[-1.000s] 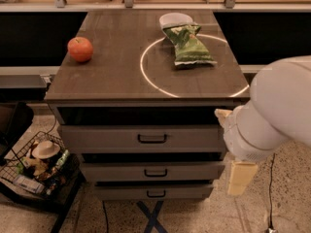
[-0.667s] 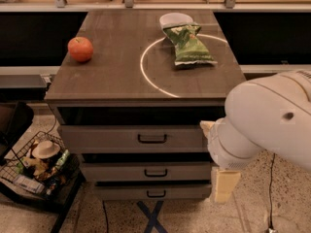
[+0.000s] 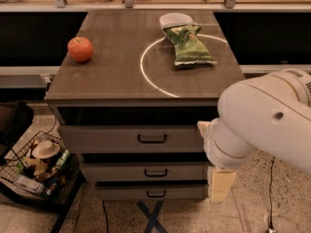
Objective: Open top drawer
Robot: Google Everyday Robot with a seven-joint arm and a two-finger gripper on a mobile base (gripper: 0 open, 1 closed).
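Nothing opened yet.
The top drawer sits flush; the gripper hangs low right of its handle, apart; it is open; whether it grips anything cannot be told.

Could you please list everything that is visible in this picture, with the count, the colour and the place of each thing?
round orange-red fruit: one, orange-red, left side of the cabinet top
crinkled green snack bag: one, green, right rear of the top, lying across a white ring mark
shallow white bowl: one, white, just behind the bag
brown wooden cabinet top: one, brown, centre
wide grey top drawer with dark loop handle: one, grey, directly below the top
narrower grey drawer fronts: two, grey, stacked below it
black wire basket of assorted items: one, black, floor at lower left
white robot arm: one, white, right foreground
pale pincer: one, cream, below the arm, by the lower drawers' right end
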